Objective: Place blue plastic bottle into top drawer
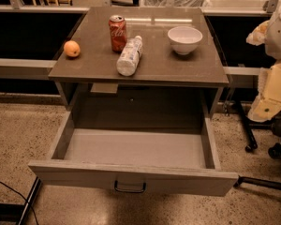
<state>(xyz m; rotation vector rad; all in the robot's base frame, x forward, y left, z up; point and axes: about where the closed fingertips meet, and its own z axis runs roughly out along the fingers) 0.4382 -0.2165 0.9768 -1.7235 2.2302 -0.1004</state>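
The blue plastic bottle (129,56) lies on its side on the grey table top (178,69), with its white cap pointing away from me, just right of the red soda can (117,33). The top drawer (131,149) is pulled wide open below the table top, and its inside is bare. Its flat front panel carries a small dark handle (129,188). My gripper (258,33) shows at the right edge of the view, beyond the table's right side and well apart from the bottle. Nothing is seen in it.
An orange (71,48) sits at the table's left edge and a white bowl (184,40) at the back right. My white arm (274,90) hangs at the right. Chair wheels (276,151) and a dark leg stand on the speckled floor to the right.
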